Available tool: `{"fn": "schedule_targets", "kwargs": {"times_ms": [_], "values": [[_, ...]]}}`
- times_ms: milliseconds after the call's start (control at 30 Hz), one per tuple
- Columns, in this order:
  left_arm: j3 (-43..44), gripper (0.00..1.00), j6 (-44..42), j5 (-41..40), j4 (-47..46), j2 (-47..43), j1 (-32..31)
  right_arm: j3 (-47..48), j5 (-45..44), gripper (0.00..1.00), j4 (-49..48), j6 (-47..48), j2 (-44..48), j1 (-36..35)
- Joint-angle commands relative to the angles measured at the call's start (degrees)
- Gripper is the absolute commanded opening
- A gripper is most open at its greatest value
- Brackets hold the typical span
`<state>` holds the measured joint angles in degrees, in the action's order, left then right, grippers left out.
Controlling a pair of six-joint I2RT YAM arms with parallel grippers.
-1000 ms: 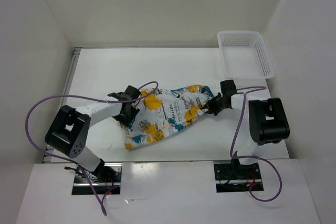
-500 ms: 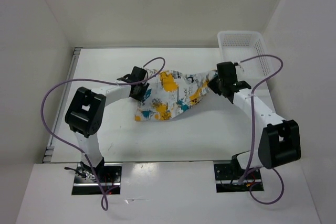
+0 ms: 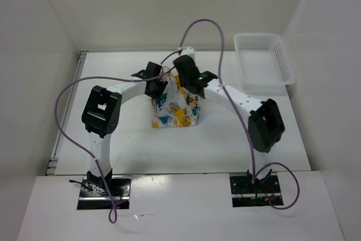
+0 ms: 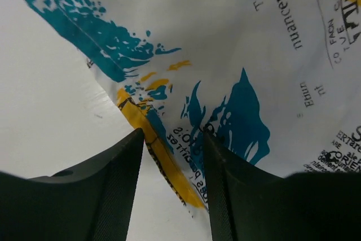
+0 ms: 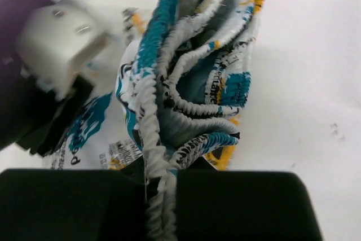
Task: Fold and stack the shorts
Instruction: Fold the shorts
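The shorts, white with teal, yellow and black print, lie folded into a narrow bundle at the table's middle. My left gripper sits at their top left edge. In the left wrist view its jaws stand apart around the yellow-edged hem of the shorts, with bare table showing between the left finger and the cloth. My right gripper is at the top of the bundle, right next to the left one. In the right wrist view it is shut on the bunched elastic waistband of the shorts.
A white plastic mesh basket stands at the far right corner. Purple cables arch above both arms. White walls enclose the table on three sides. The left gripper's white housing shows close to the waistband in the right wrist view.
The right gripper has carried the waistband end leftward across the table to beside the left gripper, doubling the spread shorts into a narrow bundle. The left gripper moved farther back.
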<state>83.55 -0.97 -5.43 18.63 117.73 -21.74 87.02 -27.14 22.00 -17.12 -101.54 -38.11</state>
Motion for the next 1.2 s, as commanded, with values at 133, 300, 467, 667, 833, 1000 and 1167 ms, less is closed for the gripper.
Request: {"fn": "schedule_targets", "kwargs": {"times_ms": [133,300,467,667,833,1000,1167], "values": [[-1.36,0.54,0.97,11.04,2.55,-0.74,6.08,8.25,-9.43,0.00,2.79,13.17,-11.22,-11.71],[-2.51,0.54,0.97,18.86,3.77,-4.18,11.27,8.25,-12.50,0.00,2.79,13.70,-14.21,-14.71],[-1.99,0.54,0.97,24.50,4.48,-4.97,13.30,12.81,-13.20,0.00,5.14,12.29,-19.04,-16.47],[-0.40,0.54,0.97,24.25,4.48,-1.46,14.53,12.83,-13.66,0.08,5.77,13.17,-21.77,-19.98],[1.26,0.54,0.97,22.23,2.72,-0.93,14.53,6.94,-0.33,0.50,2.00,16.59,-17.57,-21.65],[5.74,0.54,0.97,20.29,3.25,-0.93,15.67,1.14,10.25,0.71,-5.20,19.32,-8.44,-22.80],[7.24,0.55,0.97,17.04,5.10,-4.34,16.99,-7.80,12.55,0.72,-13.45,17.75,2.64,-22.80]]}}
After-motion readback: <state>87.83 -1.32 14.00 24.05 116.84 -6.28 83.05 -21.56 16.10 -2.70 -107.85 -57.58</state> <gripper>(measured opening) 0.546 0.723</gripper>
